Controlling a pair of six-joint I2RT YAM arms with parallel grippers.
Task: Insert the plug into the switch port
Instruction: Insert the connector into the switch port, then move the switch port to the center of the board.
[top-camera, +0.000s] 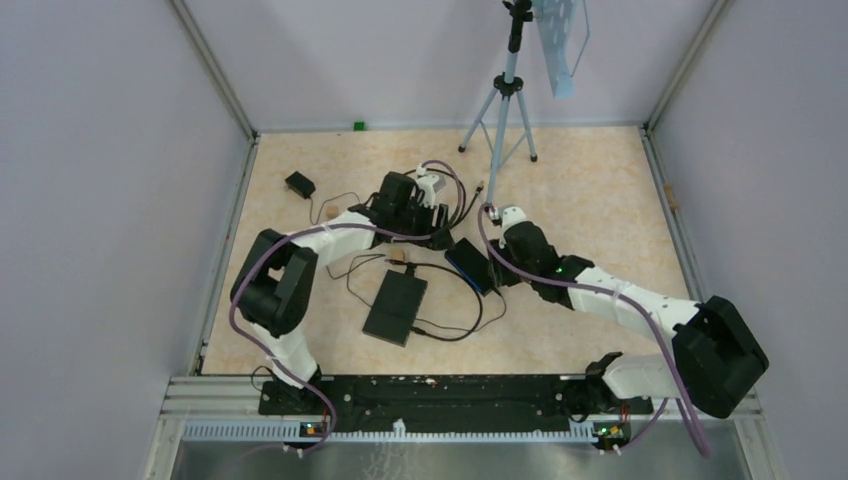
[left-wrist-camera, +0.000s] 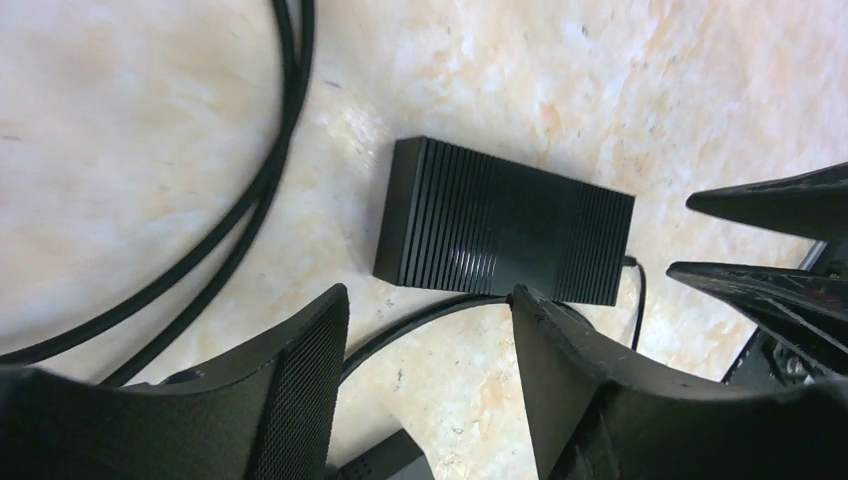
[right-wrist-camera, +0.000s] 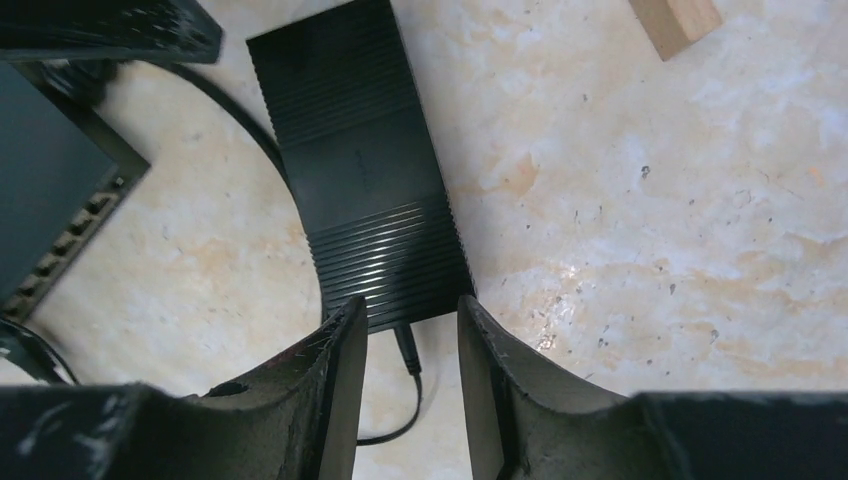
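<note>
The switch (right-wrist-camera: 365, 170) is a black ribbed box lying flat on the marbled floor, also seen as the switch (top-camera: 470, 266) and the switch (left-wrist-camera: 505, 235). A thin black plug (right-wrist-camera: 406, 350) sits in the port at its near end, and its cable curls back beneath my right wrist. My right gripper (right-wrist-camera: 411, 303) is open; its fingers stand on either side of the plug without touching it. My left gripper (left-wrist-camera: 428, 296) is open over bare floor beside the switch's long side, with a black cable (left-wrist-camera: 420, 318) running under its tips. In the top view my left gripper (top-camera: 440, 238) and right gripper (top-camera: 497, 280) flank the switch.
A larger flat black box (top-camera: 395, 307) lies in front of the switch. A black device with a row of ports (right-wrist-camera: 60, 190) sits at the left of the right wrist view. A wooden block (right-wrist-camera: 675, 20), loose cables (left-wrist-camera: 250, 200), a small adapter (top-camera: 299, 184) and a tripod (top-camera: 505, 110) stand around.
</note>
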